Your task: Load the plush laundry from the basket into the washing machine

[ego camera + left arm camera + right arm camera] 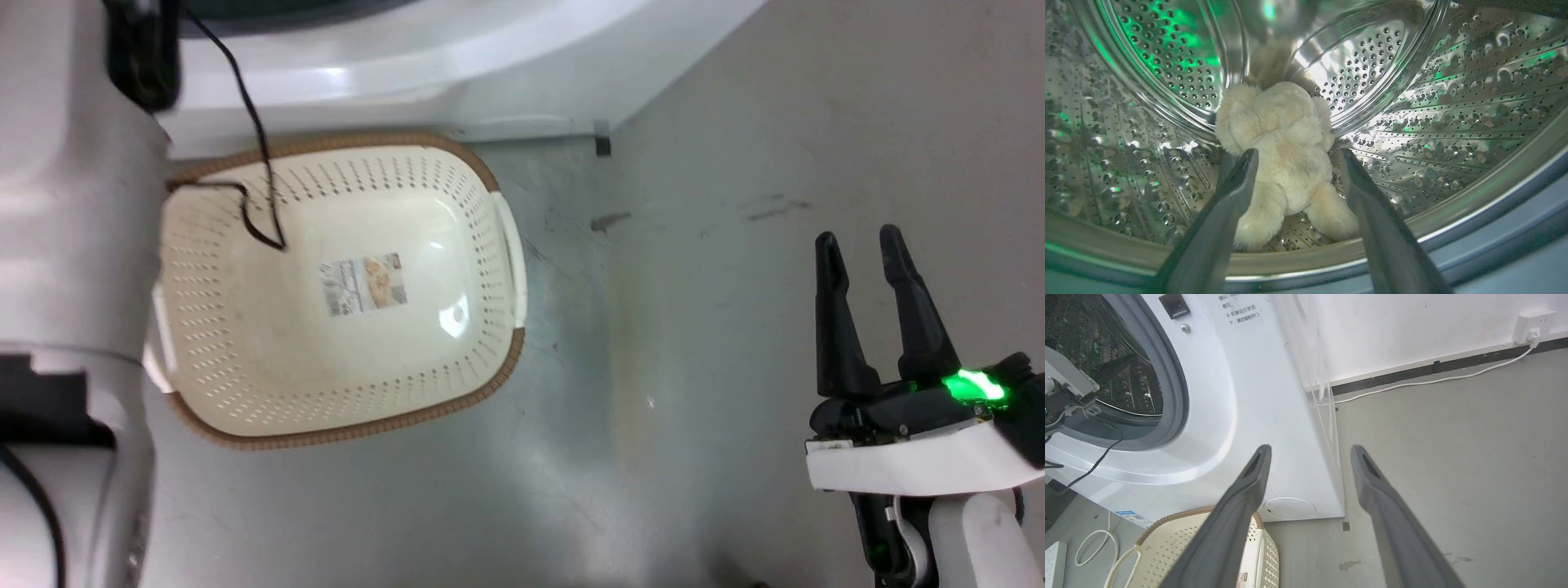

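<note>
Nearest in the left wrist view, the left gripper (1298, 153) stood spread wide, one dark finger on each side of the plush laundry (1282, 134) and clamping nothing. Whether the fingers brushed the fur could not be told. The toy lay on the floor of the steel drum (1453, 122) just inside the lip, legs toward the camera and head toward the back wall.

It looked light and thoroughly soft, so a grip would likely sink in before it bit. The long shaggy fur would probably slide under a shallow pinch. The thick middle of the body seemed the safest hold and a rounded leg the next best. Nothing about it appeared breakable, though it would flop from any single hold.

Farther out, the right gripper (858, 237) hung above the floor (735, 327) with its fingers apart and nothing between them. The basket (359, 140) sat against the foot of the washing machine (1257, 396), with just its sticker showing on the bottom.
</note>
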{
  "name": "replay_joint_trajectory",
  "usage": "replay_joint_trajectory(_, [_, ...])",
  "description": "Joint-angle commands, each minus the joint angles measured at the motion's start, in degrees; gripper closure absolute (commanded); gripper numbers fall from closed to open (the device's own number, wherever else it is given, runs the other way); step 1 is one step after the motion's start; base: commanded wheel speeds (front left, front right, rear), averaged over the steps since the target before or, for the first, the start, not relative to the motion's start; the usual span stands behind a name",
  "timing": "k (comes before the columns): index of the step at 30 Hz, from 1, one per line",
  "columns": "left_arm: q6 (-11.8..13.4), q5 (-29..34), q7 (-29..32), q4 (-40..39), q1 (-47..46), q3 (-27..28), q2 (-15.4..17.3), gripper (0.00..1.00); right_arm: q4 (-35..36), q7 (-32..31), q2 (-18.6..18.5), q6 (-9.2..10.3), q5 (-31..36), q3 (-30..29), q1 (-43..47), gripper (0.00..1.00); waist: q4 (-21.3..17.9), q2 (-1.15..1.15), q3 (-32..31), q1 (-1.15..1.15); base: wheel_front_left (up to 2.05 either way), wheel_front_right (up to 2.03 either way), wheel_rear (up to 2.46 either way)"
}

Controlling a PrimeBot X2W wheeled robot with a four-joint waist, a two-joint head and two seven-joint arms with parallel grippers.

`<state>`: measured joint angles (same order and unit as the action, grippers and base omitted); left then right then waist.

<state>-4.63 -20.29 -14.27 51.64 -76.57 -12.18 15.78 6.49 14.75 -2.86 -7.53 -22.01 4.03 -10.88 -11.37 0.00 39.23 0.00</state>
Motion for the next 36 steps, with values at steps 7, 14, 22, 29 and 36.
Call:
replay_joint_trajectory(7, [1.0,-1.3,-0.7,-4.3,10.5,1.0,-2.0,0.00,-2.3,0.3,0.0,0.04,1.6,-0.9,0.5,0.00,3.8,0.00,-7.4,0.00,0.00,0.00,0.00])
replay_joint_trajectory(14, [2.2,-0.7,-0.7,-8.6,17.9,0.9,-3.2,0.00,-3.4,0.3,0.0,0.04,3.2,-1.4,1.9,0.00,5.1,0.00,-12.3,0.00,0.00,0.00,0.00])
replay_joint_trajectory(22, [3.7,-1.1,-0.7,-13.7,30.2,1.5,-4.7,0.00,-5.9,0.3,0.0,0.04,5.1,-1.5,4.6,0.00,6.5,0.00,-21.0,0.00,0.00,0.00,0.00])
replay_joint_trajectory(29, [4.5,-1.9,-0.5,-15.7,38.1,1.4,-4.9,0.00,-7.5,0.3,0.0,0.04,5.6,-1.4,7.1,0.00,7.5,0.00,-26.6,0.00,0.00,0.00,0.00])
replay_joint_trajectory(36, [4.9,-3.2,-0.4,-20.3,45.3,1.3,-5.4,0.00,-8.8,0.3,0.0,0.04,6.1,-1.4,9.2,0.00,9.0,0.00,-31.4,0.00,0.00,0.00,0.00])
